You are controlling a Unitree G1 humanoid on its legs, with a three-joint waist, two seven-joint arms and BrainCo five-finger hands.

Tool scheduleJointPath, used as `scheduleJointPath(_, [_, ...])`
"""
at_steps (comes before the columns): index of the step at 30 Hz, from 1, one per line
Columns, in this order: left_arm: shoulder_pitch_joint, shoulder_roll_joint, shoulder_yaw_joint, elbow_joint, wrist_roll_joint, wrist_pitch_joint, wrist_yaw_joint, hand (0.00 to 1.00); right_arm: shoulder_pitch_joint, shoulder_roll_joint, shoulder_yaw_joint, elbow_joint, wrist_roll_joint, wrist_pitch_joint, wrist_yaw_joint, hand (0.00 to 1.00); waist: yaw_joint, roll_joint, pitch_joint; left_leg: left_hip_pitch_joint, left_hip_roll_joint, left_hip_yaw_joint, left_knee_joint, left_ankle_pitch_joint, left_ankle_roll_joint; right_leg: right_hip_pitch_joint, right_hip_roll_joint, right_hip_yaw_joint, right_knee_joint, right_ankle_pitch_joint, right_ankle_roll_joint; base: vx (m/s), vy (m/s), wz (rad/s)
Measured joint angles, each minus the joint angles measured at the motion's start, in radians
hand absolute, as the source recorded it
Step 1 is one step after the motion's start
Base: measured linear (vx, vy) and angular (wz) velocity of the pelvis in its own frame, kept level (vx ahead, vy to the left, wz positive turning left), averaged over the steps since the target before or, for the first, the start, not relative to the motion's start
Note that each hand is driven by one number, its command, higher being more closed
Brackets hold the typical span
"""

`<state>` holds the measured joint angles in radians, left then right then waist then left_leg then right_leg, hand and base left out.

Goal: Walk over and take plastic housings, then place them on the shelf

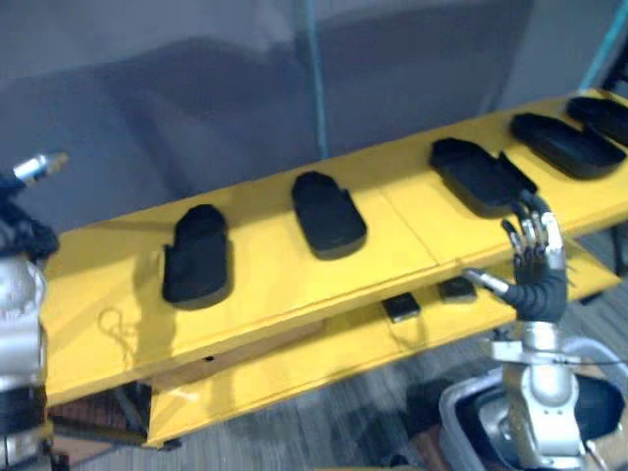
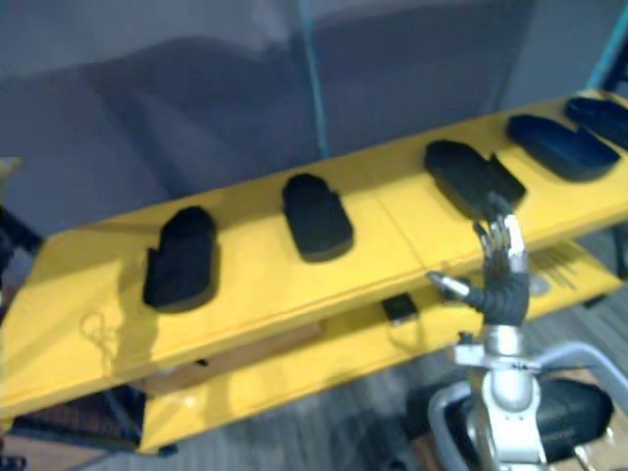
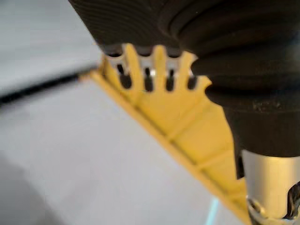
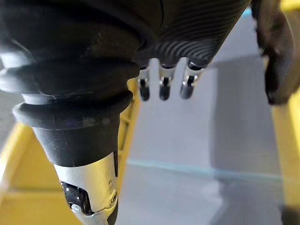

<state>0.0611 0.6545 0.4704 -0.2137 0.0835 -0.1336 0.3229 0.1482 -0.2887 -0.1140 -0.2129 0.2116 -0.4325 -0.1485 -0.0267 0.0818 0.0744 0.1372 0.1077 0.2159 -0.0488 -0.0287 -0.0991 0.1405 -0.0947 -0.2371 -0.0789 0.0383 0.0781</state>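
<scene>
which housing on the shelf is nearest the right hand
The third black plastic housing from the left, just past the right hand; the others lie farther off.

black housings (image 1: 329,214): 5 | small dark pieces (image 1: 400,307) on lower tier: 2 | yellow shelf (image 1: 265,285): 1

I am facing a plain grey wall (image 1: 147,78) with a teal upright strip (image 1: 314,69) running down it, a two-tier yellow shelf (image 1: 265,275) standing before it on grey floor (image 1: 324,432).
</scene>
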Motion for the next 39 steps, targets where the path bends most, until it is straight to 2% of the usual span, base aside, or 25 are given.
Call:
scheduleJointPath(1, [0.036, -0.014, 0.0, -0.014, 0.017, -0.003, -0.023, 0.0, 0.0, 0.004, 0.0, 0.003, -0.003, 0.004, -0.007, 0.0, 0.01, -0.005, -0.003, -0.002, -0.001, -0.007, -0.006, 0.005, 0.0, 0.0, 0.0, -0.007, 0.0, 0.0, 0.0, -0.03, -0.022, 0.44])
scheduleJointPath(2, [0.117, -0.044, -0.001, -0.027, 0.082, -0.029, -0.079, 0.0, -0.005, 0.009, -0.001, 0.015, -0.022, 0.011, -0.016, 0.0, 0.029, -0.012, -0.006, -0.002, -0.005, -0.019, -0.023, 0.02, 0.001, 0.0, -0.002, -0.021, 0.0, 0.0, 0.0, -0.02, -0.007, 0.27])
scheduleJointPath(3, [0.146, -0.054, -0.003, -0.034, 0.103, -0.039, -0.107, 0.0, -0.007, 0.009, -0.001, 0.021, -0.025, 0.014, -0.021, 0.0, 0.035, -0.014, -0.008, -0.002, -0.007, -0.022, -0.029, 0.023, 0.002, -0.001, -0.004, -0.025, 0.0, 0.0, 0.0, -0.04, 0.007, 0.28])
scheduleJointPath(5, [0.24, -0.078, -0.013, -0.108, 0.127, -0.042, -0.29, 0.0, -0.011, 0.01, -0.014, 0.034, -0.034, 0.027, -0.035, 0.0, 0.042, -0.022, -0.013, -0.016, -0.017, -0.045, -0.029, 0.029, 0.007, 0.0, -0.015, -0.046, 0.0, 0.0, 0.002, -0.03, 0.022, 0.24])
scheduleJointPath(8, [0.293, -0.078, -0.019, -0.164, 0.107, -0.063, -0.478, 0.0, -0.029, 0.007, -0.027, 0.034, -0.038, 0.048, -0.051, 0.0, 0.043, -0.021, -0.014, -0.017, -0.025, -0.047, -0.029, 0.031, 0.009, 0.0, -0.024, -0.05, 0.0, 0.003, 0.007, -0.01, 0.033, 0.08])
scheduleJointPath(9, [0.295, -0.076, -0.023, -0.179, 0.069, -0.059, -0.581, 0.0, -0.036, 0.002, -0.034, 0.035, -0.039, 0.056, -0.053, 0.0, 0.043, -0.02, -0.015, -0.018, -0.029, -0.047, -0.029, 0.031, 0.01, 0.0, -0.027, -0.05, 0.0, 0.004, 0.009, -0.03, 0.037, 0.0])
scheduleJointPath(10, [0.292, -0.074, -0.032, -0.185, 0.038, -0.051, -0.652, 0.0, -0.039, -0.009, -0.034, 0.034, -0.039, 0.061, -0.055, 0.0, 0.042, -0.019, -0.016, -0.019, -0.031, -0.046, -0.029, 0.032, 0.012, 0.0, -0.029, -0.05, 0.0, 0.005, 0.01, 0.0, 0.0, 0.0])
scheduleJointPath(14, [0.292, -0.064, -0.097, -0.188, -0.053, 0.014, -0.814, 0.0, -0.039, -0.039, -0.037, 0.035, -0.037, 0.071, -0.067, 0.0, 0.039, -0.016, -0.019, -0.02, -0.031, -0.043, -0.03, 0.031, 0.013, -0.002, -0.028, -0.047, 0.0, 0.005, 0.01, 0.0, 0.004, -0.02])
scheduleJointPath(16, [0.291, -0.023, -0.143, -0.172, -0.093, 0.055, -0.878, 0.0, -0.039, -0.065, -0.042, 0.04, -0.037, 0.071, -0.065, 0.0, 0.036, -0.016, -0.019, -0.019, -0.029, -0.039, -0.029, 0.031, 0.013, -0.006, -0.026, -0.042, 0.0, 0.005, 0.01, 0.01, 0.002, -0.06])
scheduleJointPath(23, [0.235, 0.046, -0.212, -0.04, -0.112, 0.163, -0.972, 0.0, -0.039, -0.109, -0.065, 0.067, -0.028, 0.087, -0.046, 0.0, 0.022, -0.015, -0.02, -0.029, -0.028, -0.012, -0.029, 0.031, 0.013, -0.033, -0.025, -0.012, 0.0, 0.011, 0.014, 0.0, 0.007, -0.1])
scheduleJointPath(26, [0.191, 0.047, -0.255, 0.022, -0.077, 0.204, -0.99, 0.0, -0.033, -0.112, -0.083, 0.067, -0.028, 0.092, -0.041, 0.0, 0.006, -0.016, -0.019, -0.029, -0.03, -0.002, -0.029, 0.029, 0.014, -0.038, -0.024, -0.004, 0.0, 0.013, 0.015, 0.0, 0.005, -0.09])
scheduleJointPath(32, [0.15, 0.045, -0.303, 0.083, -0.001, 0.207, -0.987, 0.0, 0.004, -0.113, -0.122, 0.063, -0.005, 0.097, 0.004, 0.0, -0.016, -0.019, -0.016, -0.029, -0.028, 0.023, -0.029, 0.023, 0.015, -0.054, -0.023, 0.021, 0.001, 0.016, 0.015, -0.01, 0.004, -0.14])
scheduleJointPath(35, [0.12, 0.041, -0.33, 0.099, 0.02, 0.207, -0.955, 0.0, 0.02, -0.113, -0.133, 0.058, 0.01, 0.097, 0.027, 0.0, -0.017, -0.021, 0.01, -0.02, -0.027, 0.045, -0.029, 0.017, 0.016, -0.053, -0.024, 0.044, 0.0, 0.017, 0.016, -0.04, 0.006, -0.2])
scheduleJointPath(39, [0.09, 0.006, -0.359, 0.131, 0.111, 0.202, -0.888, 0.0, 0.045, -0.112, -0.149, 0.029, 0.011, 0.097, 0.041, 0.0, -0.04, -0.024, 0.02, -0.019, -0.028, 0.05, -0.03, 0.013, 0.017, -0.055, -0.024, 0.047, 0.001, 0.017, 0.016, 0.0, 0.001, -0.03])
